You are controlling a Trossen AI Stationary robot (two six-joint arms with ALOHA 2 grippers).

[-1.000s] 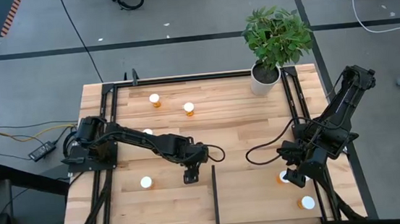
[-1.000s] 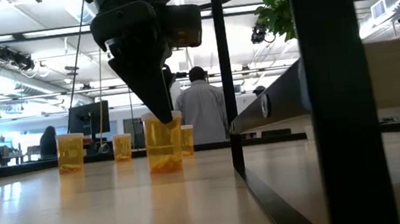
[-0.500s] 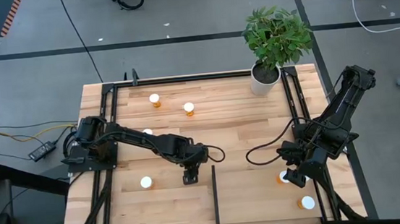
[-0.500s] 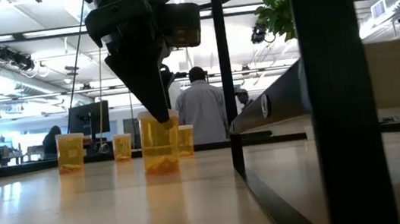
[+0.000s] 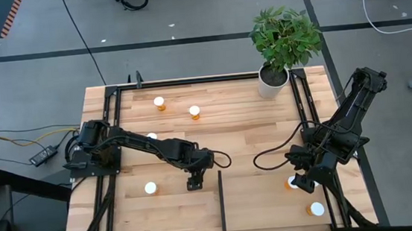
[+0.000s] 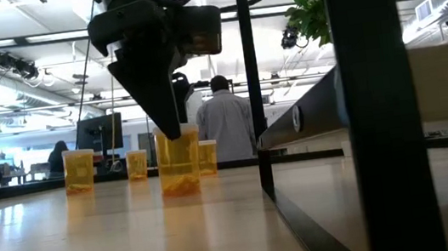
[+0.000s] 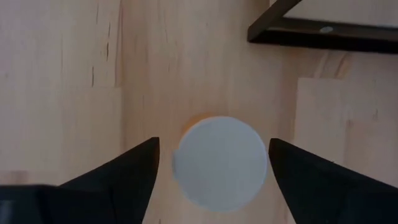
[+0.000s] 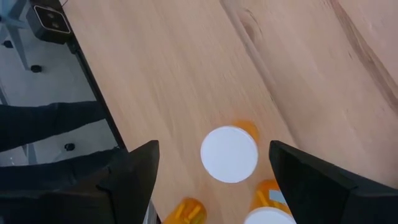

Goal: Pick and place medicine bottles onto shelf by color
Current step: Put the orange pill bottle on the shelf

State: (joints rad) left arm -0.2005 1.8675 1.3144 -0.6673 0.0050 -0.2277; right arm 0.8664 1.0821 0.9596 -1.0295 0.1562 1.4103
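An orange medicine bottle (image 7: pixel 217 163) with a white cap is standing upright on the tabletop (image 5: pixel 244 127), just beside the near end of the black strip (image 5: pixel 222 201) that is edging the shelf (image 5: pixel 266 200). The left gripper (image 5: pixel 194 181) is hanging directly over it with its fingers (image 7: pixel 118 174) spread wide, one on each side of the cap and clear of it, so nothing is being held. In the low view the fingertips are sitting at about cap height, over the orange body (image 6: pixel 179 161). The right gripper (image 5: pixel 301 180) is waiting over the shelf's far side, its fingers also parted and empty, above another orange bottle (image 8: pixel 230 153), with more bottles (image 5: pixel 316 210) lying near it. Other bottles (image 5: pixel 159 102) are sitting well apart toward the plant pot (image 5: pixel 269 82). The main risk is looking like a tip-over: the cap is sitting slightly off centre between the fingers, so one finger may be touching first and pushing the light bottle sideways toward the strip. Closing too high could also be pinching only the cap.
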